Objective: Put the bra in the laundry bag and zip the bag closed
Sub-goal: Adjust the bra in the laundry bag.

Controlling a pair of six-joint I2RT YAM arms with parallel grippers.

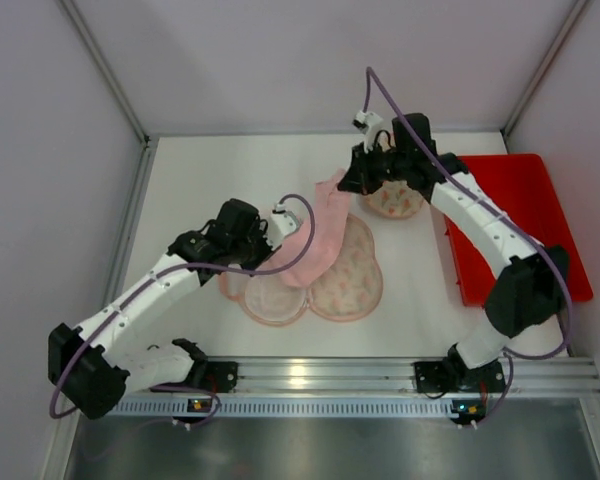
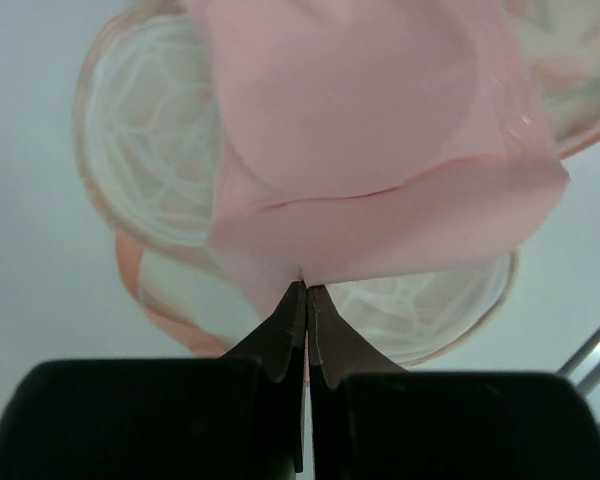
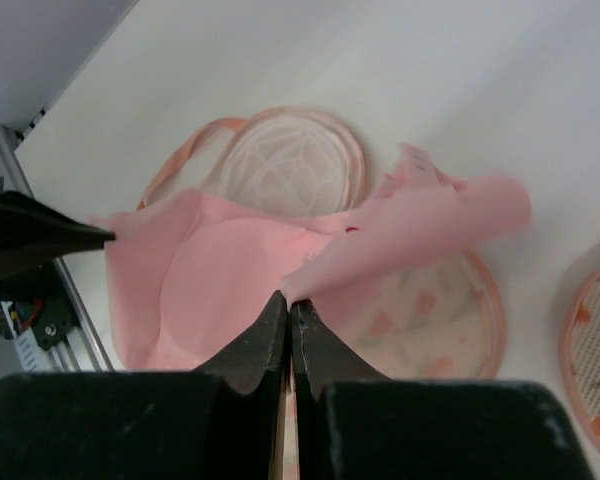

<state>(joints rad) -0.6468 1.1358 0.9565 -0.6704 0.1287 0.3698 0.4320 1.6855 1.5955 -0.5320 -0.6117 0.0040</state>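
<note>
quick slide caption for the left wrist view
Left end effector shut on an edge of the pink bra, above the round mesh laundry bag

At centre, bra (image 1: 318, 238) atop laundry bag (image 1: 352, 282); tray (image 1: 525, 205) well apart to the right.

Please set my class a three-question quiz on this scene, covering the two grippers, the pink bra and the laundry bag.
1. True or false: the left gripper and the right gripper are both shut on the bra.
2. How does the laundry bag lie? A) zipped shut. B) open, with its round halves spread on the table under the bra. C) standing upright.
3. What colour is the tray beside the right arm?

Key: 1 true; 2 B; 3 red.
</note>
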